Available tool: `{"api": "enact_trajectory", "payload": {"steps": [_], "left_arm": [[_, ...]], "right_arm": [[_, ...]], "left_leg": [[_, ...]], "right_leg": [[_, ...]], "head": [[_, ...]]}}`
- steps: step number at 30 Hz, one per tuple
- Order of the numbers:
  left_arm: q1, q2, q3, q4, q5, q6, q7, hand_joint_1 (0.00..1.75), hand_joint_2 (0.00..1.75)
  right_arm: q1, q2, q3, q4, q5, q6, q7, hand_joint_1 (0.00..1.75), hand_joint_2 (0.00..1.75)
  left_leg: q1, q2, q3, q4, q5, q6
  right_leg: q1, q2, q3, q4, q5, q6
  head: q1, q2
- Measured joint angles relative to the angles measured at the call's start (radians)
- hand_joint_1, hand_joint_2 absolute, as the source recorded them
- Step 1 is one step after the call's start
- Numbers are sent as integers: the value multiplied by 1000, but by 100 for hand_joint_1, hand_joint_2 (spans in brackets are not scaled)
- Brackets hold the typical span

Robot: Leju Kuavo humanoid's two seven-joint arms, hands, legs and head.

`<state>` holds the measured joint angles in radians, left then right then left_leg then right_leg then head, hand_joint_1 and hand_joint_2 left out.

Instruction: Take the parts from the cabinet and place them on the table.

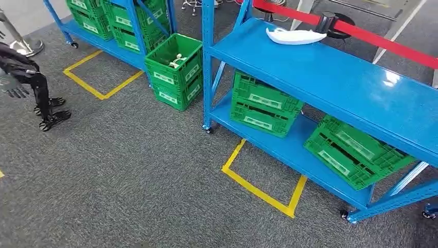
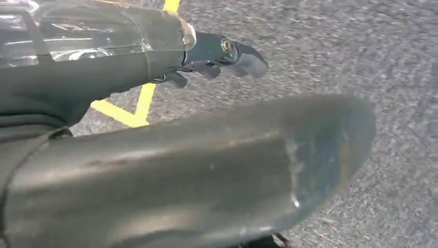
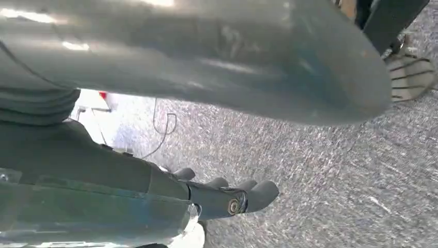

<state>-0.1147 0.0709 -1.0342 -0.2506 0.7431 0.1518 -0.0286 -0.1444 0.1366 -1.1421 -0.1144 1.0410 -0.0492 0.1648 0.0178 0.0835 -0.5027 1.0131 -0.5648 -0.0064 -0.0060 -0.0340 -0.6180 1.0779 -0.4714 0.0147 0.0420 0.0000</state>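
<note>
Glossy blue-painted metal shelving (image 1: 330,77) reflects light; the green crates (image 1: 264,106) look like matt moulded plastic; the grey carpet (image 1: 129,175) is rough, flecked cloth.

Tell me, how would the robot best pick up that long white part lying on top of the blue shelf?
Probably from above, across the middle of the white part. It lies flat on the blue shelf, long and narrow with tapering ends, so a hand closing over its short width looks safest.

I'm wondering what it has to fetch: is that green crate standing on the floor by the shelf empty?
Not empty. The crate is open-topped, and a pale part lies inside it.
</note>
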Motion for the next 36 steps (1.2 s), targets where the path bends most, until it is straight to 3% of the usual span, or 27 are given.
{"api": "enact_trajectory", "payload": {"steps": [1,2,3,5,6,7,8,10,11,12,14,15,16,17,20,21,22,23,25,26,27,28,30,31,32,33,36], "left_arm": [[-1,-2,0,0,0,0,0,0,0],[-2,-2,0,0,0,0,0,0,0],[-2,-3,0,0,0,0,0,0,0],[-4,-4,0,-1,0,0,0,0,0],[-7,-5,0,-2,0,0,0,0,0],[-8,-5,0,-2,0,0,-2,0,0],[-7,-5,0,-2,0,0,-2,0,0],[-2,-5,0,-1,0,-1,1,0,0],[1,-5,-1,-1,0,-1,0,0,0],[3,-5,-2,-1,0,-2,0,0,0],[2,-4,-2,0,0,-2,0,0,0],[2,-4,-2,0,0,-2,0,0,0],[3,-2,-2,0,0,-2,0,0,0],[4,-2,-2,-1,0,-2,0,0,0],[6,-2,-3,0,1,-3,0,0,0],[4,-1,-3,0,1,-2,-1,0,0],[3,2,-3,0,3,-3,-2,0,0],[4,1,-3,0,3,-3,-3,0,0],[8,2,-3,0,5,-4,-3,0,0],[8,2,-3,1,5,-4,-3,0,0],[6,3,-3,0,5,-4,-3,0,0],[5,3,-3,0,5,-4,-3,0,0],[2,3,-3,0,6,-4,-3,0,0],[1,2,-3,0,6,-4,-3,0,0],[-2,0,-3,0,6,-4,-4,0,0],[-3,0,-3,0,6,-4,-4,0,0],[-3,-1,-3,0,6,-5,-5,0,0]], "right_arm": [[-2,0,-2,0,0,0,0,0,0],[-6,-1,-3,0,0,0,0,0,0],[-8,-1,-5,0,0,0,0,0,0],[-4,-1,-7,0,0,0,0,0,0],[-3,0,-7,0,0,0,0,0,0],[-2,-1,-8,0,0,-1,0,0,0],[-8,-2,-8,0,0,-1,0,0,0],[-15,-1,-8,-1,0,-2,0,0,0],[-15,0,-8,0,1,0,0,0,0],[-13,0,-8,0,1,0,0,0,0],[-8,0,-8,0,5,1,0,0,0],[-8,2,-8,0,6,1,0,0,0],[-8,3,-8,0,6,1,0,0,0],[-14,2,-8,0,6,1,0,0,0],[-12,4,-8,0,9,1,0,0,0],[-12,2,-9,0,14,0,0,0,0],[-11,3,-9,0,16,-1,0,0,0],[-13,3,-10,0,18,-2,0,0,0],[-20,5,-10,0,25,-2,0,0,0],[-18,5,-10,0,26,-2,0,0,0],[-13,5,-12,0,26,-2,0,0,0],[-7,5,-15,0,27,-3,0,0,0],[-3,4,-16,0,29,-4,0,0,0],[-4,3,-16,0,31,-5,0,0,0],[-8,2,-18,0,33,-5,0,0,0],[-14,2,-22,0,35,-5,-1,0,0],[-9,2,-23,0,37,-5,-2,0,0]], "left_leg": [[-3,6,1,-1,-6,-5],[-6,10,1,1,-10,-12],[-6,19,5,-2,-11,-15],[-6,37,19,-11,-14,-27],[0,5,23,-8,-27,-34],[1,-67,14,23,-44,-33],[0,-89,-19,88,-77,-33],[0,-94,-112,249,-136,-35],[0,-92,-151,300,-140,-36],[0,-89,-167,298,-114,-36],[1,-94,-133,183,-9,-34],[3,-121,-100,93,49,-34],[12,-206,-83,53,53,-31],[17,-217,-72,21,46,-30],[7,-175,-66,18,37,-15],[15,-155,-59,8,40,-9],[15,-136,-49,4,37,-3],[12,-115,-43,1,34,3],[6,-69,-33,1,24,8],[5,-52,-30,1,19,7],[4,-39,-25,1,14,7],[4,-27,-19,1,8,5],[2,-11,-3,1,-3,2],[1,-5,1,0,-7,-1],[-5,1,2,0,-12,-6],[-6,5,2,1,-14,-12],[-9,32,21,-14,-18,-26]], "right_leg": [[12,-37,22,-33,-17,-7],[17,-38,28,-53,-22,-16],[18,-34,24,-49,-23,-18],[20,-17,27,-56,-26,-29],[7,-11,43,-73,-20,-37],[7,-3,49,-79,-19,-41],[7,7,50,-79,-19,-45],[8,34,52,-78,-24,-52],[9,52,54,-78,-26,-52],[9,68,59,-77,-28,-51],[7,97,71,-74,-37,-46],[5,112,78,-70,-44,-42],[2,123,72,-67,-50,-35],[5,139,68,-55,-54,-27],[-6,182,58,-69,-46,-7],[-3,182,59,-67,-49,-4],[4,109,51,-47,-62,2],[3,69,24,6,-92,8],[0,42,-62,166,-160,17],[-3,38,-92,218,-169,20],[-4,37,-101,229,-159,21],[-4,35,-89,200,-126,20],[-1,20,-20,51,-30,8],[4,-16,13,-24,1,-4],[17,-38,23,-34,-22,-9],[17,-35,29,-53,-28,-18],[18,-10,32,-63,-28,-31]], "head": [[2,0],[4,0],[5,0],[3,0],[6,0],[-2,0],[-5,0],[-17,0],[-22,0],[-28,0],[-35,0],[-40,0],[-46,0],[-48,0],[-46,0],[-45,0],[-34,0],[-19,0],[-13,0],[-13,0],[-13,0],[-10,0],[0,0],[6,0],[4,0],[8,0],[5,0]]}}
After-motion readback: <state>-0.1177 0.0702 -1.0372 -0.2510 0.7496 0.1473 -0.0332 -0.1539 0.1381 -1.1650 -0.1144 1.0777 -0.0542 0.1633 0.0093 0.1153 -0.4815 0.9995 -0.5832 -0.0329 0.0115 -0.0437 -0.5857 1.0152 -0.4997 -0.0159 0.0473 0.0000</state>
